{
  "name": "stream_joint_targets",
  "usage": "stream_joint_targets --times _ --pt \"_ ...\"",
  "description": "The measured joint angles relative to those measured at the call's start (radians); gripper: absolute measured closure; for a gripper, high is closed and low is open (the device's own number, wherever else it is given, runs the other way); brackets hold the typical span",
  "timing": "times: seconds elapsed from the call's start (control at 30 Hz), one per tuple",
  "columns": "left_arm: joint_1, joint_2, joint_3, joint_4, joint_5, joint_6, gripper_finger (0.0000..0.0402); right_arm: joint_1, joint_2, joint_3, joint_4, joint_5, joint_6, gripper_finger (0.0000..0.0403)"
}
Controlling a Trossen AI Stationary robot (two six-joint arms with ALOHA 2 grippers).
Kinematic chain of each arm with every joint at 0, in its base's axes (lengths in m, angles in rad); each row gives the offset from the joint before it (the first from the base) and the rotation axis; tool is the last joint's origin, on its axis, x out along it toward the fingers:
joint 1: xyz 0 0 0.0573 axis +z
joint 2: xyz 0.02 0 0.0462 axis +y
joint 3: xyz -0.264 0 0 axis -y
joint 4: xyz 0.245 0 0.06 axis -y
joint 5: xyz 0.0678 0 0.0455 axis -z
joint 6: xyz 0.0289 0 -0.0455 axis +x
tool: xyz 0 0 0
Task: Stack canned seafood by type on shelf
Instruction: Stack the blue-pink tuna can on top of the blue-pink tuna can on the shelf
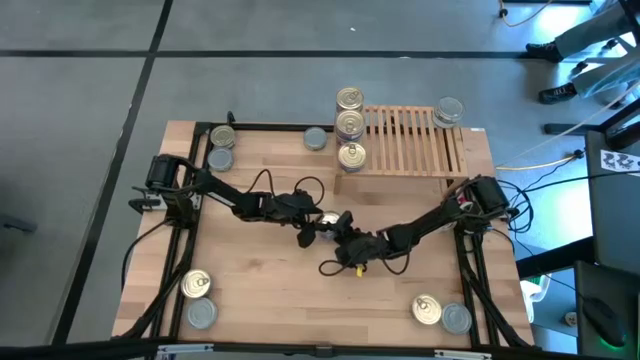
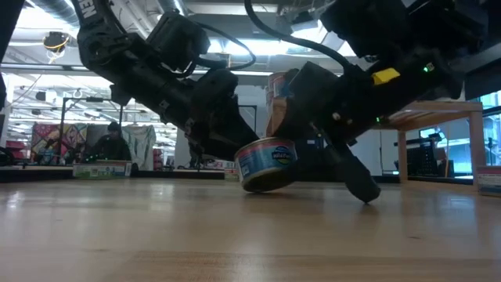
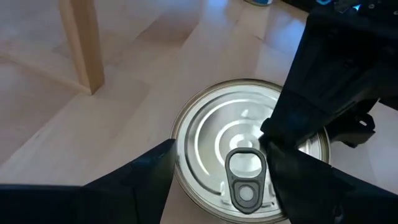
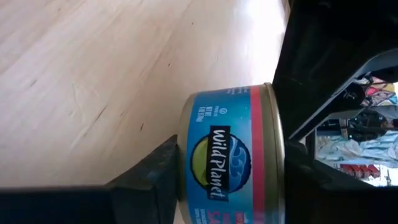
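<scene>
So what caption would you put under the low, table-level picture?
Both grippers meet at a tilted blue-labelled can on the wooden table, left gripper and right gripper flanking it.

You see a blue-labelled can (image 2: 267, 163) tilted mid-tabletop; three gold-topped cans (image 1: 349, 126) line the slatted shelf (image 1: 412, 140) at its left end, and one silver can (image 1: 449, 110) sits at the right.

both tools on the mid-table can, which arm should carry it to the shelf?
Right, probably. The right tool has its fingers across the can's top and bottom, and its arm is mounted on the shelf's side. The left tool straddles the can's sides, open, and would have to reach across.
</scene>
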Motion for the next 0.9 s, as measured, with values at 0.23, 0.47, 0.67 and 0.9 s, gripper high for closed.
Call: stream_joint_targets --times 0.23,0.47,0.67,0.9 --pt "-0.005 -0.104 0.0 -0.1 0.029 0.032 0.0149 0.094 -0.082 -0.004 -0.108 0.026 0.022 0.0214" --pt "-0.01 -0.246 0.001 -0.353 -0.03 0.058 0.0149 0.169 -0.311 -0.003 -0.295 0.061 0.103 0.0214" --pt "-0.053 -0.251 -0.025 -0.36 -0.162 0.006 0.0149 0.169 -0.517 -0.003 -0.327 0.175 0.098 0.0214" --pt "-0.105 -0.247 -0.052 -0.353 -0.264 -0.04 0.0149 0.089 -0.659 -0.002 -0.308 0.3 -0.043 0.0214"
